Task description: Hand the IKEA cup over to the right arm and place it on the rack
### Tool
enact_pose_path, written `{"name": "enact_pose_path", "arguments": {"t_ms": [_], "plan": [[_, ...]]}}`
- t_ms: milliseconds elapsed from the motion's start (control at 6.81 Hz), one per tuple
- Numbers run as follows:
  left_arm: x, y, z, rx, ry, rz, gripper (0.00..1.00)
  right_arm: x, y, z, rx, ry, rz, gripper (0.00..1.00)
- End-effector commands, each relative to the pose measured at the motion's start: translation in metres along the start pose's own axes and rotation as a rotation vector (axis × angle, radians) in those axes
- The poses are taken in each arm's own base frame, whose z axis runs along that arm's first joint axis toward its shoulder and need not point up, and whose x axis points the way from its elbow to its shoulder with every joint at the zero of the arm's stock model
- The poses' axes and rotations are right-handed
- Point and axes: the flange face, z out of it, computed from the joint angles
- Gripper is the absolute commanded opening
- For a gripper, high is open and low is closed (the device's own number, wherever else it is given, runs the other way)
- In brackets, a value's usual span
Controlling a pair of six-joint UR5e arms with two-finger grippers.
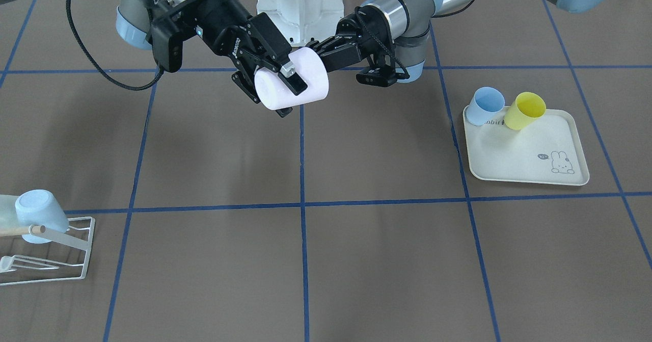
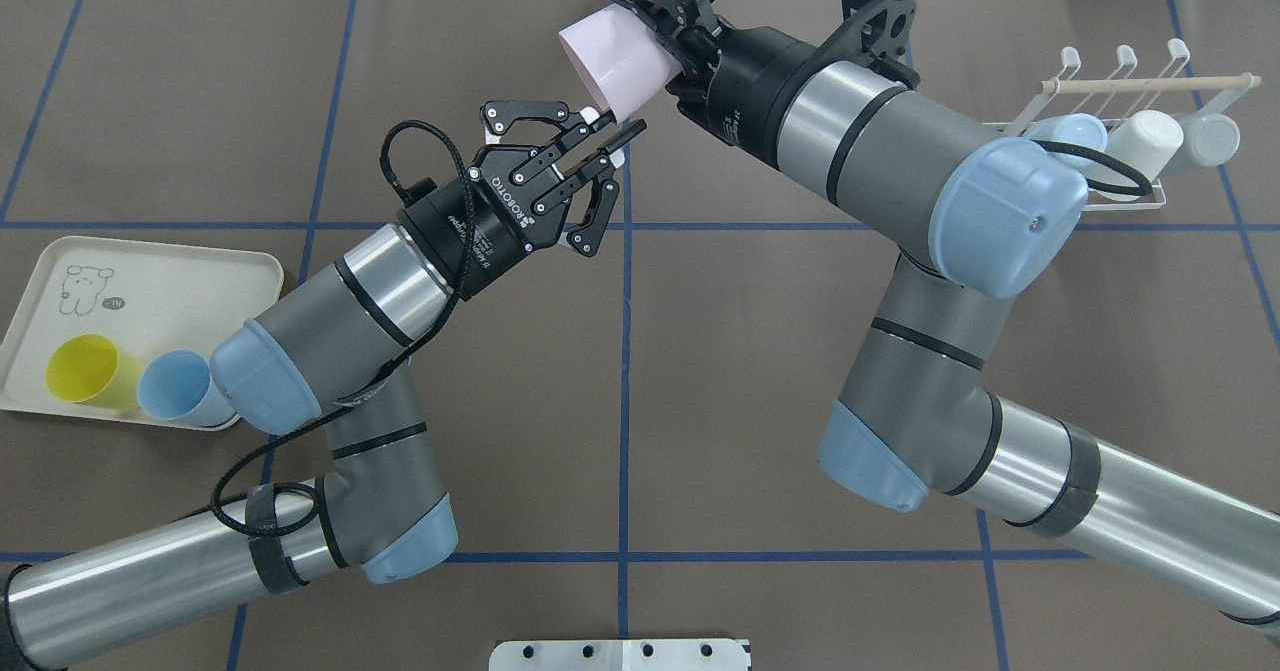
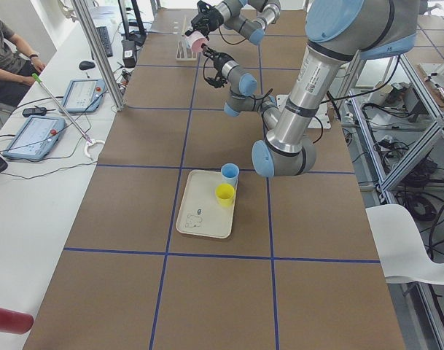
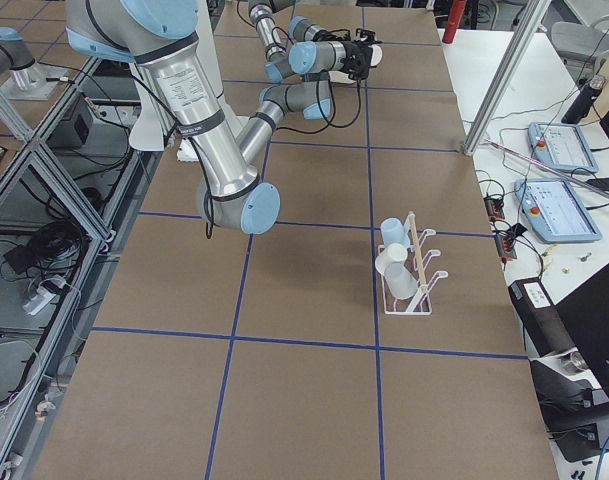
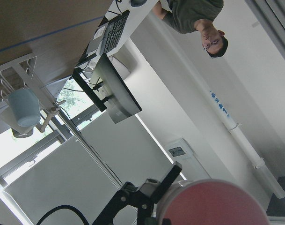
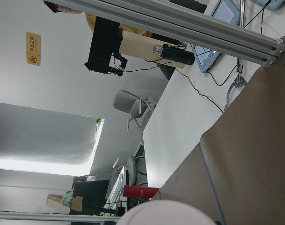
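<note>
The right hand (image 1: pixel 290 97) is clamped on the pink cup (image 1: pixel 311 74), held above the tabletop (image 1: pixel 356 240). The left hand (image 1: pixel 322 55) seems nearly closed just beside its base. A shallow grip could let the cup slip during the swing to the rack (image 2: pixel 1145 83).

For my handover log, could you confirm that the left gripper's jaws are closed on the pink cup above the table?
No: it is the right gripper whose jaws are closed on the pink cup above the table, as the overhead exterior view shows.
</note>
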Motion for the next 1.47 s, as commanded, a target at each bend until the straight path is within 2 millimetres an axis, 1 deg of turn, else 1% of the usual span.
{"name": "enact_pose_path", "arguments": {"t_ms": [0,147,294,441,587,734,881,1028,1175,1322], "plan": [[0.003,0.005,-0.002,-0.011,0.004,-0.003,1.0,0.004,-0.001,0.001,-0.007,-0.02,0.007,0.0],[0.003,0.004,-0.003,-0.01,0.003,-0.002,1.0,0.002,-0.007,0.001,0.002,-0.024,0.004,0.0],[0.006,0.006,-0.003,-0.015,0.003,0.0,1.0,-0.004,-0.021,0.0,0.022,-0.031,-0.001,0.0],[0.011,0.008,-0.005,-0.023,0.003,0.02,1.0,-0.011,-0.048,0.0,0.062,-0.036,-0.013,0.0],[0.015,0.016,-0.006,-0.039,0.01,0.103,1.0,-0.018,-0.084,0.0,0.082,-0.023,-0.035,0.0],[0.024,0.019,-0.006,-0.04,0.019,0.196,1.0,-0.019,-0.136,0.0,0.112,0.013,-0.061,0.0],[0.038,0.008,-0.011,-0.041,-0.022,0.301,1.0,-0.016,-0.198,-0.003,0.154,0.067,-0.097,0.0],[0.068,-0.013,-0.025,-0.033,-0.083,0.401,1.0,-0.008,-0.259,-0.007,0.177,0.144,-0.203,0.0],[0.104,-0.038,-0.038,0.0,-0.183,0.486,1.0,0.009,-0.301,-0.011,0.227,0.21,-0.299,0.0],[0.143,-0.04,-0.042,0.012,-0.265,0.618,1.0,0.026,-0.333,-0.017,0.265,0.322,-0.408,0.0]]}}
